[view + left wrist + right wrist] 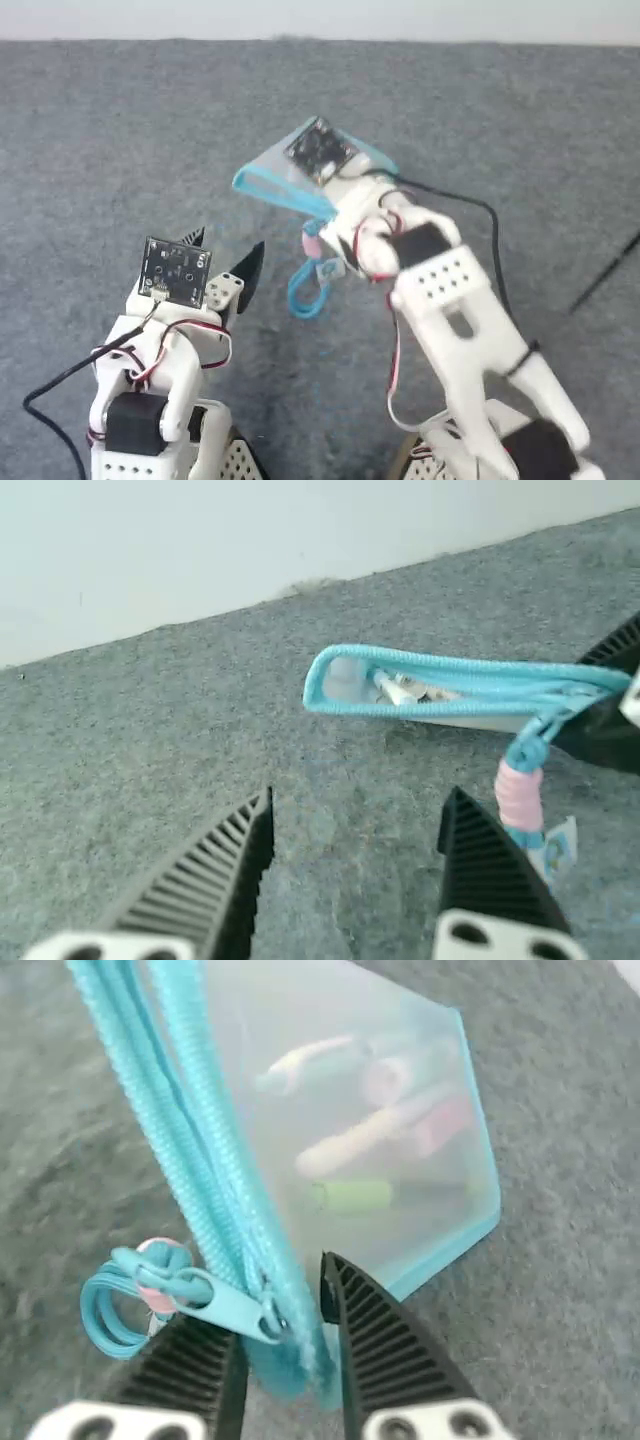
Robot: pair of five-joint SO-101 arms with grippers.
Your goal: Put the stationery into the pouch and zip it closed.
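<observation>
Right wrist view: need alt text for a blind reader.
The right tool pinches the zipper edge of a translucent, blue-trimmed plastic pouch, with a grey table cover behind it. Blurred coloured pens show through its wall; the blue zip slider with a looped cord sits beside the tool.

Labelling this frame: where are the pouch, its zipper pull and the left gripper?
pouch (385,1125), right wrist view, clear side wall.
zipper pull (228,1305), right wrist view, flat tab.
left gripper (361,800), left wrist view, midway between fingertips.

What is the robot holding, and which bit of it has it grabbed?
The right hand pinches the pouch by its zipper edge, at the end next to the zip pull. The left hand is open and holds nothing.
</observation>
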